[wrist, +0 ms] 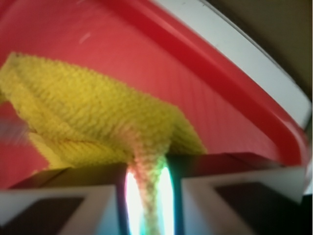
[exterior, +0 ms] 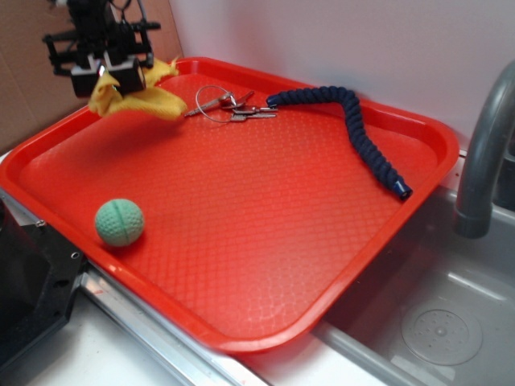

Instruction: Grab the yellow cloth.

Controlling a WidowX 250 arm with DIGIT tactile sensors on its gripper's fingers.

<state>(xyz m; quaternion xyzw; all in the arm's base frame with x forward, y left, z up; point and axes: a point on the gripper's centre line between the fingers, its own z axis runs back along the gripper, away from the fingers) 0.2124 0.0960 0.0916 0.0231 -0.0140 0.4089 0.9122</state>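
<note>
while most of the arm runs off the top edge in the exterior view, one gripper (exterior: pixel 109 74) shows at upper left, its black fingers pinched together on one yellow cloth (exterior: pixel 137 100), which hangs bunched below it over the far left corner of the one red tray (exterior: pixel 265 265). cloth's lower fold looks close to the tray floor, can't tell if it touches. also on the tray: one green ball (exterior: pixel 120 223) at lower left near the rim, one bunch of keys (exterior: pixel 229 106) on a wire ring at upper centre just beside the cloth, one dark blue braided rope (exterior: pixel 354 129) curving from upper centre to the right. key count not readable, they overlap. one grey faucet (exterior: pixel 483 153) at right edge, cut off by the frame, over a grey sink (exterior: pixel 434 322) at lower right. black object at lower left corner, cropped, can't identify.

wrist view: blurry. one yellow cloth (wrist: pixel 93 117) fills left and centre, a twisted neck of it squeezed in the narrow slot between the two pale fingers (wrist: pixel 230 196) at bottom centre; glare washes out the slot. red tray (wrist: pixel 205 83) behind, its rim curving along the upper right. grey smear at left edge, unreadable.
</note>
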